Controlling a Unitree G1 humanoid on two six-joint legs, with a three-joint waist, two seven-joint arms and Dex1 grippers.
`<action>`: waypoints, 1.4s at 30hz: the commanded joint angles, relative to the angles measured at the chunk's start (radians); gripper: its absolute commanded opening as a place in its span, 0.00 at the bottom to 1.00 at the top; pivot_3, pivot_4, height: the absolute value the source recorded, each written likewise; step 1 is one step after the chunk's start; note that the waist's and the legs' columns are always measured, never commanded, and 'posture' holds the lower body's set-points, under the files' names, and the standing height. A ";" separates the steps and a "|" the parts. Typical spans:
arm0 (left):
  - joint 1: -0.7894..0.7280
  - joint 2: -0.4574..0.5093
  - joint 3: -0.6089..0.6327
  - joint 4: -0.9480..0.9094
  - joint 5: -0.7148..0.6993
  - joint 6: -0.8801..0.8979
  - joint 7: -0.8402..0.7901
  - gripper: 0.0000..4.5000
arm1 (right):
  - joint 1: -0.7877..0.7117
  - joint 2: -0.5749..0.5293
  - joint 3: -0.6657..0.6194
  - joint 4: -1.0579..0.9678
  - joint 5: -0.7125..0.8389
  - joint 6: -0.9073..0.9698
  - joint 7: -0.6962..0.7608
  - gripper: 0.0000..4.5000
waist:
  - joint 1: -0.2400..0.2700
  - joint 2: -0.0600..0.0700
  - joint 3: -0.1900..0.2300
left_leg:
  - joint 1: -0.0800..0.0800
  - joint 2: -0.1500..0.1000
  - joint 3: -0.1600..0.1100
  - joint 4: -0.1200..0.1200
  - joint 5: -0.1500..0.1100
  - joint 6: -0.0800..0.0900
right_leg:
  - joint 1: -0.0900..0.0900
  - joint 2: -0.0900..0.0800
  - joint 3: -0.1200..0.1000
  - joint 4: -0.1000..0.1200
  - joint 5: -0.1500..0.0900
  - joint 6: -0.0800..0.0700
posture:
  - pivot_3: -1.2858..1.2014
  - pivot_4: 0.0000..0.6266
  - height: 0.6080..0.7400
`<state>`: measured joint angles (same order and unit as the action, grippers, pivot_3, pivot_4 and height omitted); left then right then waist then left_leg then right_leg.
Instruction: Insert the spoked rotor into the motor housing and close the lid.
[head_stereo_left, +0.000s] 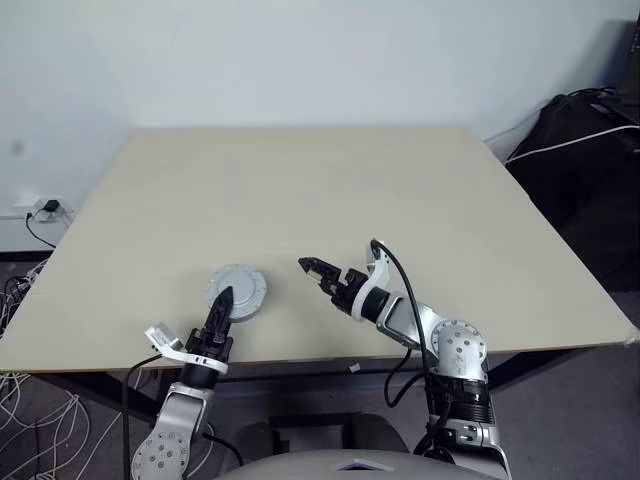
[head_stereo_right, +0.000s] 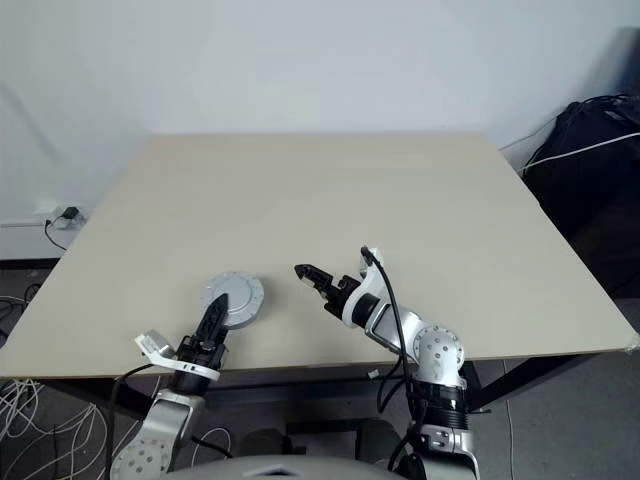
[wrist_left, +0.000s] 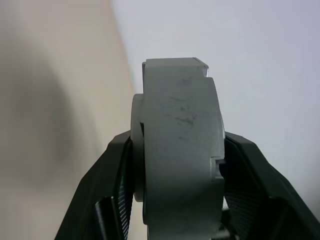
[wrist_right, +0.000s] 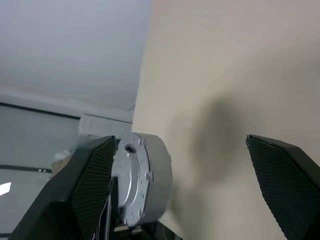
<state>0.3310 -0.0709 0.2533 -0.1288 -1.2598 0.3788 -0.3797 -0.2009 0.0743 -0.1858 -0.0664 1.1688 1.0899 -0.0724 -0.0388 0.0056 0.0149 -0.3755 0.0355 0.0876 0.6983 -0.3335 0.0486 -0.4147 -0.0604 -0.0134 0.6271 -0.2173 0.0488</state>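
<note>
left hand (head_stereo_left: 222, 301): closed on the round grey motor housing (head_stereo_left: 237, 292), held flat near the counter (head_stereo_left: 300, 190) front | right hand (head_stereo_left: 312, 268): wide, empty, beside it | risk: housing could be dropped off the edge if the grip slips

You faced beige table (head_stereo_left: 300, 190), bare top, set against plain pale wall (head_stereo_left: 300, 60). Black bag (head_stereo_left: 590, 160) with white cable stood right of table. Wall socket (head_stereo_left: 45, 208) with plug sat low left; loose white cables (head_stereo_left: 20, 400) lay on floor.
</note>
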 joint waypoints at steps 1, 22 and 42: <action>-0.092 -0.151 0.032 -0.029 -0.009 -0.120 0.061 0.47 | 0.005 0.017 0.006 -0.021 0.004 -0.011 0.003 1.00 | 0.001 -0.001 0.000 | 0.000 0.000 0.000 0.000 0.000 0.000 | 0.000 0.000 0.000 0.000 0.000 0.000 | 0.52 0.00 1.00; -0.277 -0.086 0.114 0.144 -0.045 -0.320 0.235 0.47 | 0.058 0.035 0.044 -0.052 0.011 -0.011 -0.002 1.00 | 0.003 -0.008 -0.006 | 0.000 0.000 0.000 0.001 0.002 -0.003 | 0.002 0.000 -0.001 -0.001 0.003 0.004 | 0.52 0.00 1.00; -0.507 -0.038 0.245 0.417 0.068 -0.291 0.225 0.47 | 0.064 0.027 0.052 -0.055 0.008 -0.021 0.009 1.00 | 0.001 -0.012 -0.008 | 0.000 0.000 0.000 0.002 0.002 -0.004 | 0.002 0.001 -0.001 -0.002 0.004 0.005 | 0.52 0.00 1.00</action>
<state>-0.1352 -0.0821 0.4952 0.3162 -1.2052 0.0978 -0.1476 -0.1325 0.0744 -0.1335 -0.0851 1.1629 1.0839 -0.0709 -0.0379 -0.0064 0.0070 -0.3755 0.0353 0.0876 0.7003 -0.3310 0.0445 -0.4125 -0.0598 -0.0144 0.6255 -0.2135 0.0537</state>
